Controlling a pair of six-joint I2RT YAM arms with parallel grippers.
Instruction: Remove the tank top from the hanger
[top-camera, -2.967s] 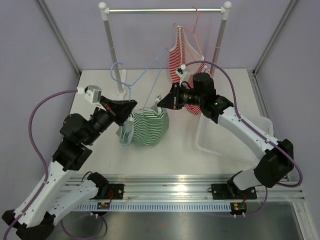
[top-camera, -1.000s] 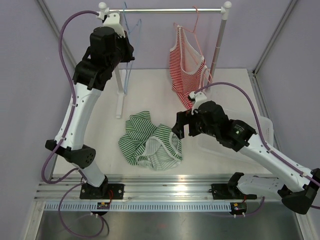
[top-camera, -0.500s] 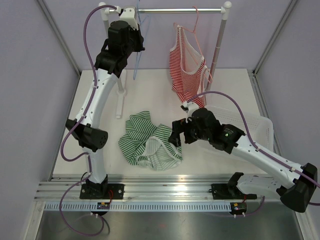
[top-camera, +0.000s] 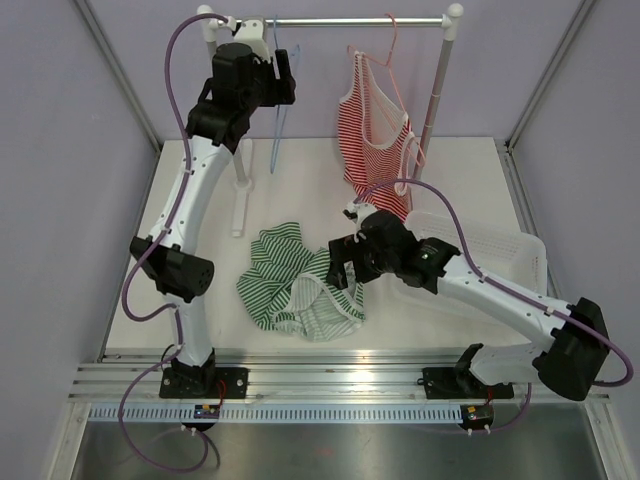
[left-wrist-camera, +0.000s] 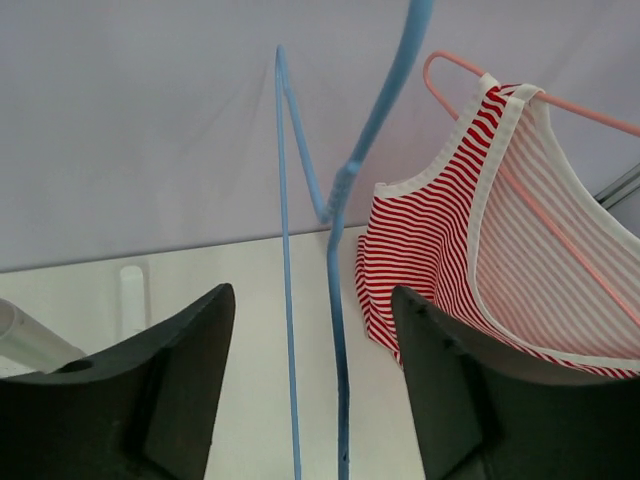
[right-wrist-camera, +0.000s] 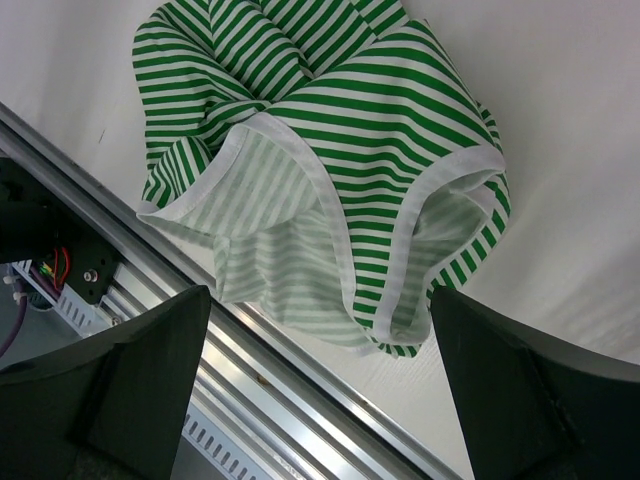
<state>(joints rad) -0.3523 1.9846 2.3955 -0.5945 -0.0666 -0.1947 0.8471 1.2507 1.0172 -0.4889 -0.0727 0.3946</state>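
Note:
A green-striped tank top (top-camera: 300, 290) lies crumpled on the table, off its hanger; the right wrist view shows the same tank top (right-wrist-camera: 330, 130) from above. The bare blue hanger (top-camera: 275, 110) hangs from the rail (top-camera: 340, 20). My left gripper (top-camera: 283, 75) is up at the rail and open, and the blue hanger's wires (left-wrist-camera: 340, 300) pass between its fingers untouched. My right gripper (top-camera: 340, 272) hovers open just over the green top's right edge with nothing in it. A red-striped tank top (top-camera: 372, 130) stays on a pink hanger (left-wrist-camera: 450, 75).
A clear plastic basket (top-camera: 500, 262) stands at the right, under my right arm. The rack's white posts (top-camera: 225, 90) rise at the back. An aluminium rail (right-wrist-camera: 300, 390) runs along the table's near edge, close to the green top.
My left gripper has opened and let go of the blue hanger, which now hangs on the rail. My right gripper has shifted left, closer to the green top.

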